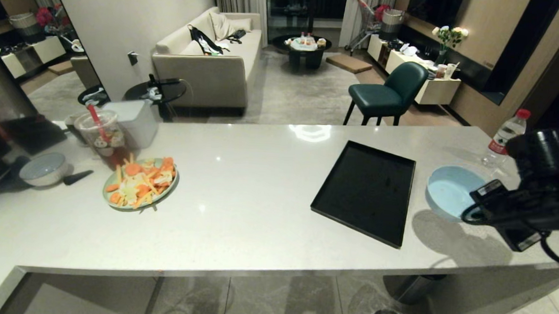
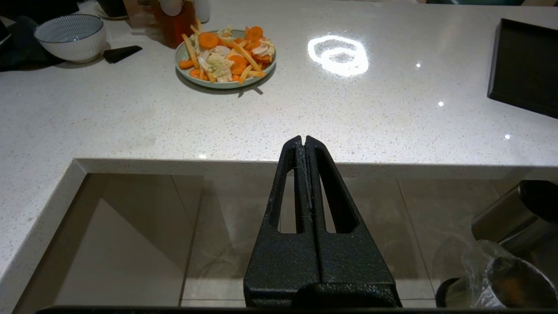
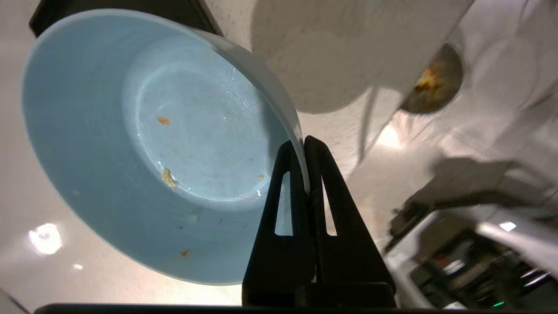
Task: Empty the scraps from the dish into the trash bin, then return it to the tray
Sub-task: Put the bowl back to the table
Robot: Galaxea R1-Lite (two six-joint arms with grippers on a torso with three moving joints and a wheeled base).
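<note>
Nearest me, the right gripper [image 3: 305, 144] has its jaws pinching the rim of the dish [image 3: 152, 144], which looks stiff, light and slick (a rim hold suits it). It hangs above the table [image 1: 259, 175] beside the empty tray [image 1: 364, 190], only specks of scraps [image 3: 168, 176] left inside. Down by the floor is the trash bin [image 2: 510, 279]; the left gripper [image 2: 304, 141] idles, jaws pressed together.

The right gripper [image 3: 304, 144] is reaching in from the right, its jaws pinching the rim of the light-blue bowl [image 3: 144, 144]. The left gripper [image 2: 304, 140] is hanging low, jaws pressed together, empty.
</note>
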